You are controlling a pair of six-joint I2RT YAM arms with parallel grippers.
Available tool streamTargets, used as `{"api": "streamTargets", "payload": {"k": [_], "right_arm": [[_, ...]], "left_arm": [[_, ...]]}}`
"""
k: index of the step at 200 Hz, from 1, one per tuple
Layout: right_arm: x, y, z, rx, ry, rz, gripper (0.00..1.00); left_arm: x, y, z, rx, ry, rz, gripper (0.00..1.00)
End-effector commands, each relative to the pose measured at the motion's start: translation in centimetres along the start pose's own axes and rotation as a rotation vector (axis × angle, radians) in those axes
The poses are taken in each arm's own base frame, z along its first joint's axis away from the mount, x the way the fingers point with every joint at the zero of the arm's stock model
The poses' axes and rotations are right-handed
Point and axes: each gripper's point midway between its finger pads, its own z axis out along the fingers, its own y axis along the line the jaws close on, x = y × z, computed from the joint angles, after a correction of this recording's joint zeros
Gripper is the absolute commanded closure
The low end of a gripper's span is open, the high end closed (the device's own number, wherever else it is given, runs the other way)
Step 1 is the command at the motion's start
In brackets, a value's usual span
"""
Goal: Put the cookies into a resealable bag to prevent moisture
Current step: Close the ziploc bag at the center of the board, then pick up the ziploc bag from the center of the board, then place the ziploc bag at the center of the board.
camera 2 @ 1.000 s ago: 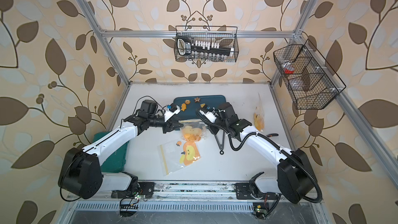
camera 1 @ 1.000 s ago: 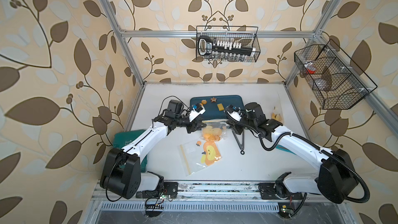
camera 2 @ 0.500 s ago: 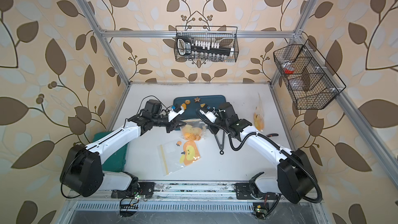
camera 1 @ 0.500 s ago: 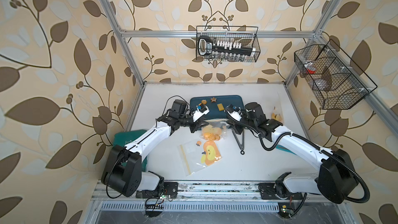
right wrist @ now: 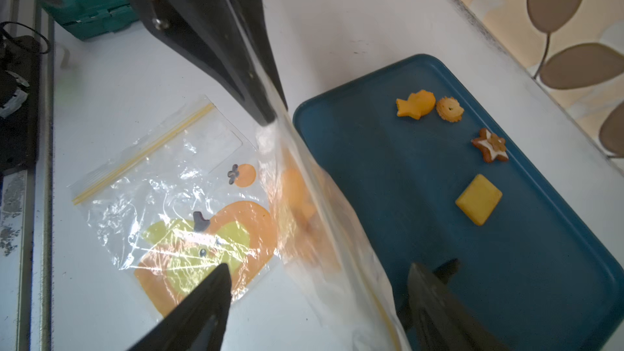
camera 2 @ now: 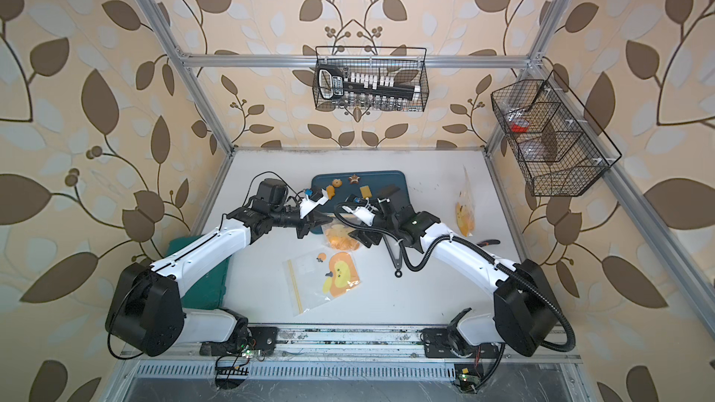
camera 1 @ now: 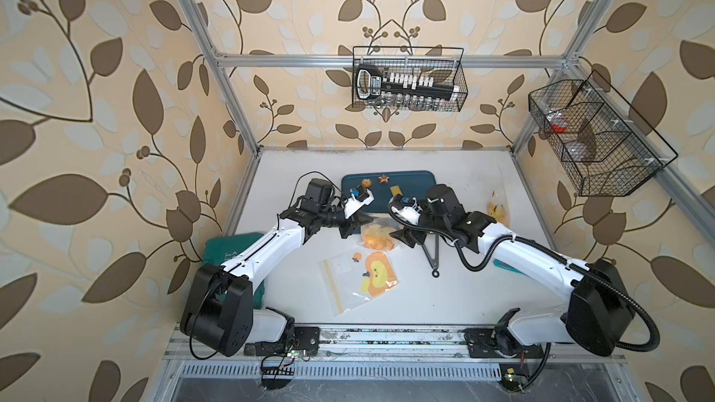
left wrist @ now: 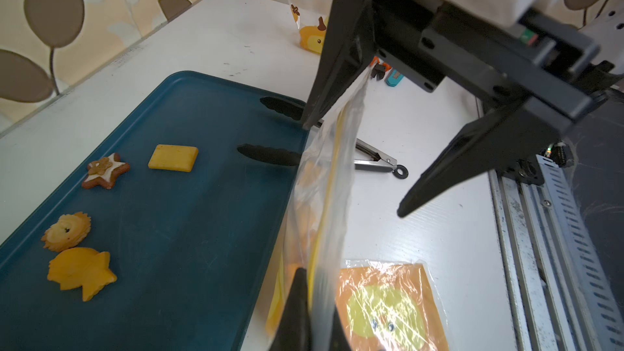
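Cookies (left wrist: 173, 157) split two ways. Four loose ones, fish (right wrist: 416, 104), flower (right wrist: 449, 109), star (right wrist: 491, 145) and square (right wrist: 478, 199), lie on the blue tray (left wrist: 202, 248), off to one side of both sets of jaws and untouched. The rest show as blurred orange shapes inside the clear resealable bag (right wrist: 304, 204) hanging between the two grippers; count unreadable.

Left gripper (right wrist: 266, 114): jaws pressed together, pinching the bag's top edge at one end, with the yellow zip strip running out from the tips.

Right gripper (left wrist: 353, 168): jaws spread wide. The bag's other end passes through the gap, nearer the tray-side finger — can't tell if it touches.

The bag body sags below both jaw sets, over the tray's near rim.

Second bag (right wrist: 169, 204), cartoon fruit print, lies flat on the white table (right wrist: 337, 11) below the right jaws' outer finger, just beside the held bag. Black tongs (left wrist: 374, 160) lie behind the right jaws — tips over the tray, handle end on the table.
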Motion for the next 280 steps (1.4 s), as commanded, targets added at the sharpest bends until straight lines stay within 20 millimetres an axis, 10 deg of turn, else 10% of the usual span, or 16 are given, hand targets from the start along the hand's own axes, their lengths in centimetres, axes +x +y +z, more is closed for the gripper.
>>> {"api": "streamTargets", "payload": {"k": [1, 42, 56, 87, 99, 128, 191, 280], "right_arm": [[-1.1, 0.0, 0.8, -0.037, 0.008, -0.054, 0.22], [-2.7, 0.1, 0.8, -0.058, -0.016, -0.056, 1.00], [-3.3, 0.2, -0.2, -0.043, -0.051, -0.040, 1.00], [-3.9, -2.2, -2.8, 0.112, -0.037, 0.094, 1.00], [-4.0, -4.3, -4.3, 0.239, -0.030, 0.217, 1.00], [-2.9, -7.6, -8.3, 0.370, 0.048, 0.433, 1.00], [0.9, -16.5, -14.8, 0.554, 0.044, 0.692, 1.00], [15.1, -24.8, -16.9, 0.752, 0.192, 0.993, 1.00]], "left_arm": [[-1.0, -0.3, -0.4, 0.032, -0.030, 0.025, 1.00], [-0.6, 0.9, -0.4, -0.042, -0.012, 0.012, 1.00], [-0.7, 1.9, -0.7, -0.117, -0.018, -0.002, 1.00], [-2.7, 5.6, -3.1, -0.380, -0.084, -0.151, 0.45], [-3.3, 7.2, -4.6, -0.501, -0.122, -0.267, 0.02], [-2.1, 10.1, -8.0, -0.756, -0.186, -0.612, 0.01], [0.6, 9.1, -5.7, -0.665, -0.132, -0.992, 0.01], [2.3, 5.7, -2.9, -0.551, -0.063, -1.070, 0.01]]}}
